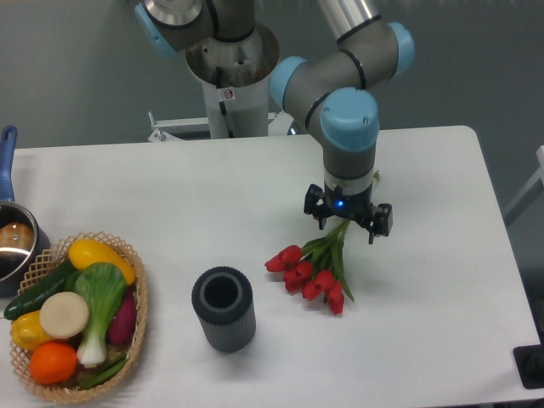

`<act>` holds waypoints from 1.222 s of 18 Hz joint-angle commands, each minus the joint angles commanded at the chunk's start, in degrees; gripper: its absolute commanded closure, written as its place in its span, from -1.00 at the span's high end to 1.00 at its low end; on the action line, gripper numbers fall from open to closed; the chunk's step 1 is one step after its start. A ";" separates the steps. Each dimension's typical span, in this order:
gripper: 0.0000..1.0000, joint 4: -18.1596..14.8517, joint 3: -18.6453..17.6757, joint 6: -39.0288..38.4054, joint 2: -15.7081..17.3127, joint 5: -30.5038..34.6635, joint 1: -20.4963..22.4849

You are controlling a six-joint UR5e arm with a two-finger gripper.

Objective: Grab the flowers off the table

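Observation:
The flowers are a small bunch of red tulips with green stems lying on the white table, right of centre. The buds point toward the front left and the stems run back toward the right. My gripper hangs straight down over the stem end. It is open, with one finger on each side of the stems. I cannot tell whether the fingers touch the stems or the table.
A grey ribbed cylinder stands upright left of the buds. A wicker basket of vegetables sits at the front left. A pot with a blue handle is at the left edge. The arm's base stands behind the table.

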 joint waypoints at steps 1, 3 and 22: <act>1.00 0.09 0.00 0.26 -0.44 0.00 0.00; 1.00 0.09 -0.09 0.97 -1.06 0.00 -0.18; -1.00 0.09 -0.71 0.27 -1.68 0.53 -1.76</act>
